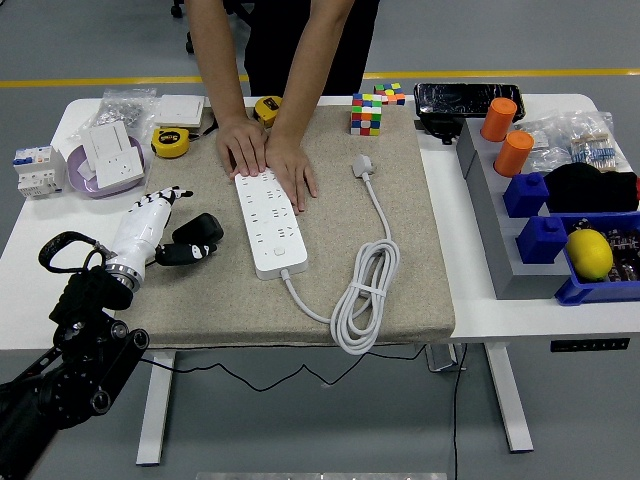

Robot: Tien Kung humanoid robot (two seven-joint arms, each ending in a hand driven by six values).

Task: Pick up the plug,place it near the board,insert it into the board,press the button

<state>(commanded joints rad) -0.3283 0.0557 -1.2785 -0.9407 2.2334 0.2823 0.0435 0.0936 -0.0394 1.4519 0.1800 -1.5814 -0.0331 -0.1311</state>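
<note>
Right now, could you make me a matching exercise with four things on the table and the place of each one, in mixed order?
Things:
1. power strip
2. black plug
3. Rubik's cube
4. lemon

Places:
A. in the blue bin at the right
B. on the mat's far edge
C. under the person's hands
D. beside the left robot hand

Pairs: 1-C, 2-D, 3-B, 4-A

White power strip and its loose plug, as I see them from the head view.

The board [268, 224] lies flat, centre-left; its plug [362, 165] rests unplugged in the upper middle, its cable [364, 290] coiled lower right of the strip.
</note>
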